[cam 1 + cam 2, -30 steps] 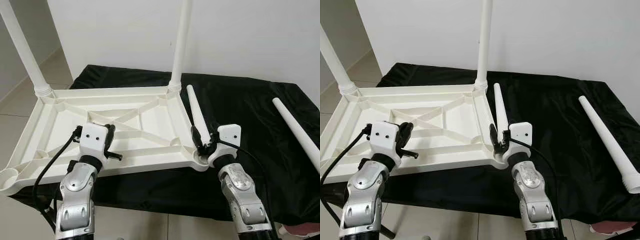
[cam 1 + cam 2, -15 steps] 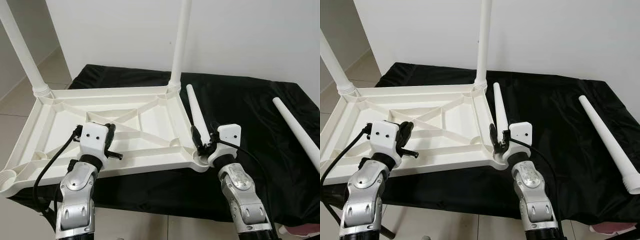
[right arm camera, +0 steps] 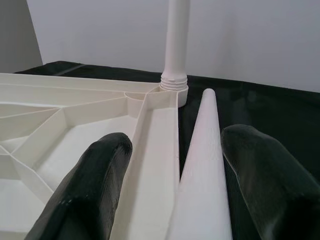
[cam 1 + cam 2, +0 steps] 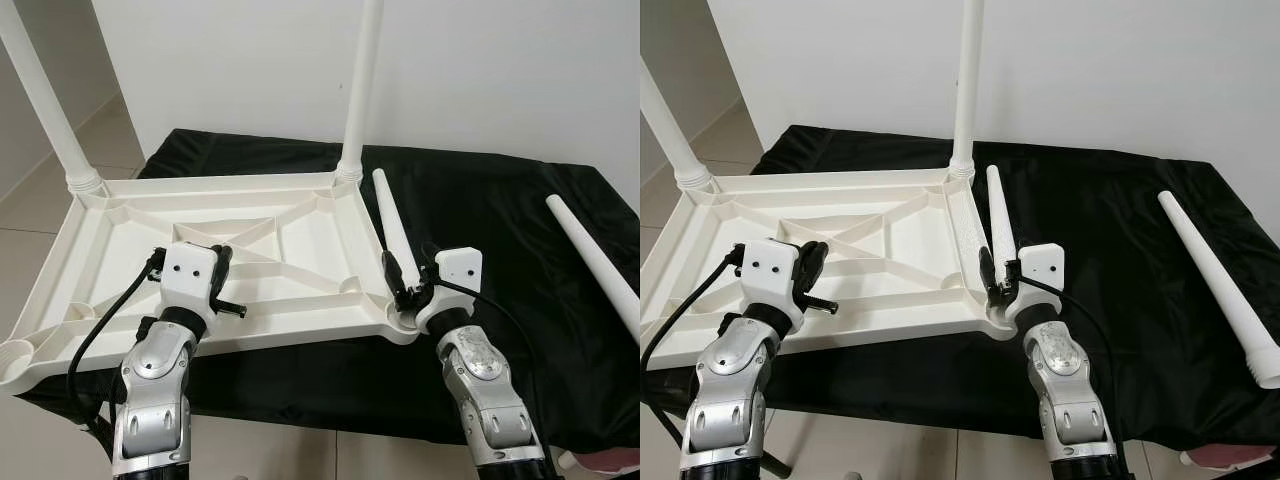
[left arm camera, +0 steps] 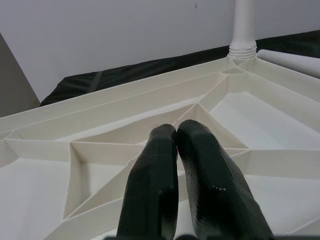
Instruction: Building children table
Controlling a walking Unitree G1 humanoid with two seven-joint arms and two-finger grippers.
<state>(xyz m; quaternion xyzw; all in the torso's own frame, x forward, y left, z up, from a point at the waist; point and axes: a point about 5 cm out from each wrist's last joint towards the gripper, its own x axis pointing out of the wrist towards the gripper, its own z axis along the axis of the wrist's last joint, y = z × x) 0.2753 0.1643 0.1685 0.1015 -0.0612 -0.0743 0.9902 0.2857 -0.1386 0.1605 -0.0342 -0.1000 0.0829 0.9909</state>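
Right end effector (image 4: 402, 283), lower centre, fingers wide around tapered table leg (image 4: 393, 231): likely light, stiff, slippery; best gripped near thick base. Left end effector (image 5: 176, 131) closed, empty.

Silver jointed arms, white wrist housings, black cables, black-fingered hands

Both arms reached forward, bent at the elbow.
The left gripper (image 5: 176, 131) hovered with its fingers pressed together; the right gripper (image 3: 175, 145) had its fingers (image 3: 90, 185) spread wide, silver forearms angled up from below.
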